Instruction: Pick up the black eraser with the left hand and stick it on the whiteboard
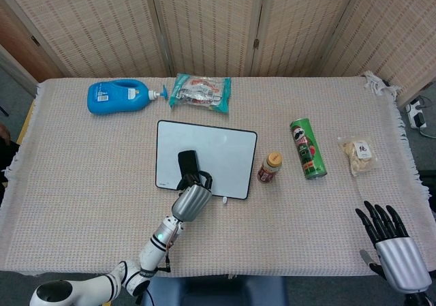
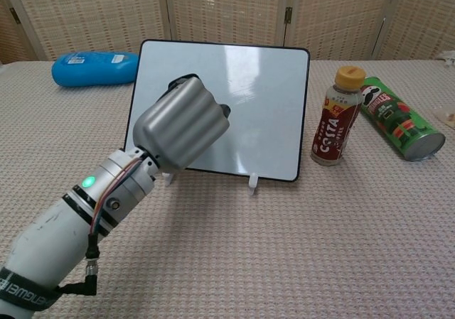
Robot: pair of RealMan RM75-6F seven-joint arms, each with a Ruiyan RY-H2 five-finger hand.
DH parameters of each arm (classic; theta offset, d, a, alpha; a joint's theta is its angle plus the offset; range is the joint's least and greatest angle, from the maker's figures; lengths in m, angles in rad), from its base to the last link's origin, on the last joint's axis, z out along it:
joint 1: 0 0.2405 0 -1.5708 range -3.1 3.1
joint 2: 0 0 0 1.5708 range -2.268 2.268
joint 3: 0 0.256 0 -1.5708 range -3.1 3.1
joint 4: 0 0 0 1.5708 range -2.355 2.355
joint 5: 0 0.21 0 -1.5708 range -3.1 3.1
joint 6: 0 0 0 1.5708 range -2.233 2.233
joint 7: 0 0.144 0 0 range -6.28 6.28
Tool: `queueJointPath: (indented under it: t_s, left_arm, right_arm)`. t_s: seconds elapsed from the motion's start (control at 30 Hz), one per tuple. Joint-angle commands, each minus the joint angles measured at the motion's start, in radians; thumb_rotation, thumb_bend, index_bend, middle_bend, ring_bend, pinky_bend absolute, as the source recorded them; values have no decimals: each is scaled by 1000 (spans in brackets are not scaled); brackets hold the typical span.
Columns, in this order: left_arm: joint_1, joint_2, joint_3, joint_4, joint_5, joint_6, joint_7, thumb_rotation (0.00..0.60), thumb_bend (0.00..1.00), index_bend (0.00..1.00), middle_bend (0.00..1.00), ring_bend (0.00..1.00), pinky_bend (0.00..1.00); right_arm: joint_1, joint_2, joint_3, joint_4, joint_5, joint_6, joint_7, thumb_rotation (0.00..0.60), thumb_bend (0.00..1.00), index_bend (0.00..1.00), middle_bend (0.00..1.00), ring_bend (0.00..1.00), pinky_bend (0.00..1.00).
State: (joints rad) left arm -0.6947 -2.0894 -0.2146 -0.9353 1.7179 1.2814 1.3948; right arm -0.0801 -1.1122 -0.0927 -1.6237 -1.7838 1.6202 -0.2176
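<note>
Black rectangular eraser (image 1: 187, 164) lay against the face of the white, black-framed whiteboard (image 1: 218, 149), gripped by the silver left hand (image 1: 191, 201), whose fingers were curled around its lower end. In the chest view the hand's knuckles (image 2: 182, 122) hid nearly all of the eraser; only the head view showed its full outline. At five o'clock on the table, the right hand (image 1: 392, 245) appeared in the head view alone, fingers spread, holding nothing.
</note>
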Motion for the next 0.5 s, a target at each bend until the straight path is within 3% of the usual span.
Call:
queueJointPath:
  t_s: [0.03,0.27,0.5]
  left_arm:
    - [-7,-10,6,16,-5,1,-7,600,190,614,1000,853,880]
    - [-23,-31,28,48,-4,8,-31,600,189,456,1000,851,880]
    - [-35,-54,30,82,-23,1,-32,600,189,399,1000,853,880]
  right_arm:
    - [-2,0,-1,1,-3,4,1,600,294,0,0,34,0]
    - [-6,3,-1,3,-7,13,10,600,295,0,0,34,0]
    - [-11,6,-2,7,-14,24,20,600,295,0,0,33,0]
